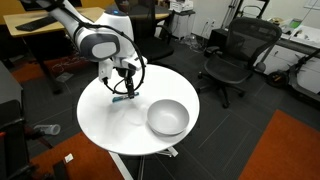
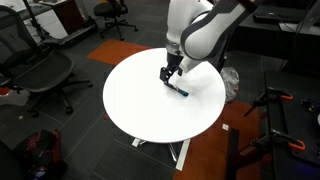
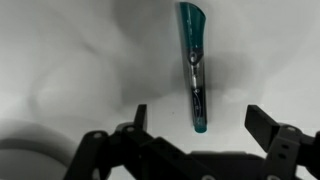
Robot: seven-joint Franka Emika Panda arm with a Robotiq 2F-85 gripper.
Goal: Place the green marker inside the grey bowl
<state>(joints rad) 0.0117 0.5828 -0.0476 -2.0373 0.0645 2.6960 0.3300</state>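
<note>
Wrist view, nearest: the black two-fingered Robotiq gripper (image 3: 201, 122) is spread wide with nothing between its pads. The jaws stand to either side of the near, darker end of the thin teal-green marker (image 3: 193, 70), with a clear gap on each side. The marker lies flat on the white round tabletop (image 3: 70, 60), and its long axis runs away from the camera, crosswise to the line along which the fingers close. Judged a deliberate alignment: closing would pinch the barrel across its narrow width rather than end to end. The fingertips are clear above the table, not touching it. In both exterior views the gripper (image 1: 126, 82) (image 2: 170, 73) points straight down, just over one end of the marker (image 1: 122, 97) (image 2: 180, 89). Further along the same table, the round light grey smooth-sided bowl (image 1: 167, 118) sits upright near the edge, well apart from the marker, and looks empty. It shows in one exterior view only. Step in hand, as a judgement: pre-grasp, with the marker not yet lifted and the task barely begun. The next move calls for lowering, closing squarely, then a lift high enough to clear the whitish rim. Risk: a slim round barrel may roll or skid out of an off-centre pinch. Beyond the table stand black mesh office chairs (image 1: 235, 55).
</note>
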